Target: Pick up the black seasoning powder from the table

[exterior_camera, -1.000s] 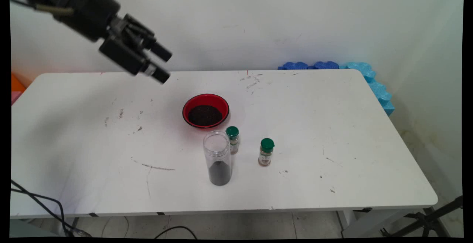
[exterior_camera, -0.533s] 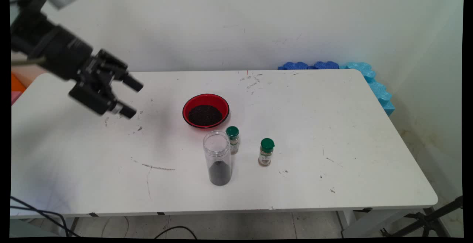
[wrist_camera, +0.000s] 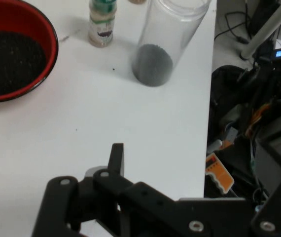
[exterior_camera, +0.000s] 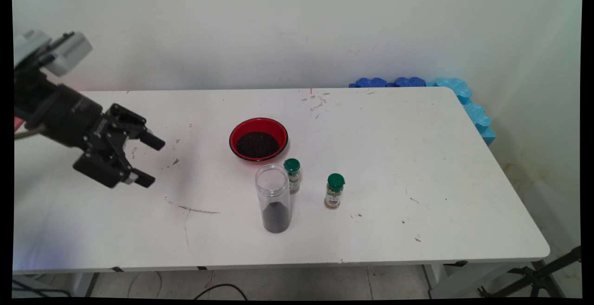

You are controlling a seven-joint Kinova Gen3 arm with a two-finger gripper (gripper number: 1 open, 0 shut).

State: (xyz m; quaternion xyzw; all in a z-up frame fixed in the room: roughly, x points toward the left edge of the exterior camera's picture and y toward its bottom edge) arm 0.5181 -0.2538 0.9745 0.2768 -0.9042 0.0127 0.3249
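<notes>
My black gripper (exterior_camera: pixel 152 162) hangs open and empty well above the left part of the white table (exterior_camera: pixel 417 165), pointing right. Nothing is between its fingers. Well to its right stands a red bowl (exterior_camera: pixel 258 139) of dark grains. A tall clear jar (exterior_camera: pixel 274 199) with dark powder at its bottom is in front of the bowl. Two green-capped spice bottles stand by the jar, one (exterior_camera: pixel 292 175) just behind it and one (exterior_camera: pixel 334 191) to its right. The hand view shows one finger (wrist_camera: pixel 116 157) over bare table, with the bowl (wrist_camera: pixel 12 54), a spice bottle (wrist_camera: pixel 101 24) and the jar (wrist_camera: pixel 162 44) ahead.
Blue foam pieces (exterior_camera: pixel 417 83) line the table's far right corner and right edge. Scuff marks (exterior_camera: pixel 195 210) streak the table between the gripper and the jar. In the hand view the table edge (wrist_camera: pixel 208 123) runs along the right, with cables and equipment below it.
The gripper has dropped from high at the upper left down and leftward to well above the table's left side. It stayed open. The bowl, jar and bottles have not moved.
</notes>
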